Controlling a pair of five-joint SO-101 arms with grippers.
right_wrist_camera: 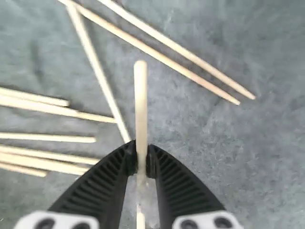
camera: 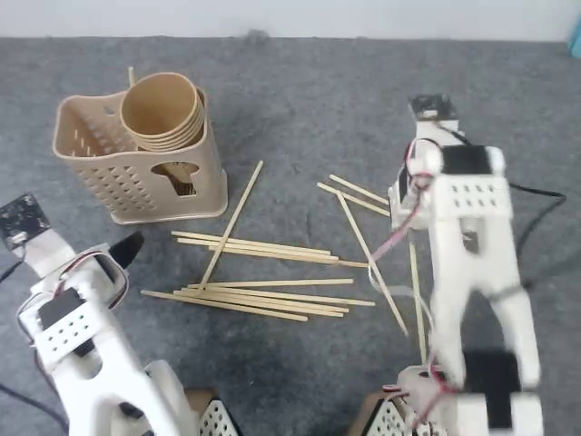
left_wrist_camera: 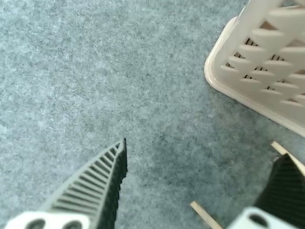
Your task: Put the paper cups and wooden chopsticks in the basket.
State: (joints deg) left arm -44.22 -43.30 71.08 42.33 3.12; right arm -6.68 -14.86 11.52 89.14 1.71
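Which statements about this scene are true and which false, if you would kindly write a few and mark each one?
1. The paper cups sit stacked inside the basket. True.
2. The right gripper is open and empty. False: it is shut on a chopstick.
3. The left gripper is open and holds nothing. True.
4. All the loose chopsticks are already in the basket. False: many lie scattered on the grey carpet beside it.
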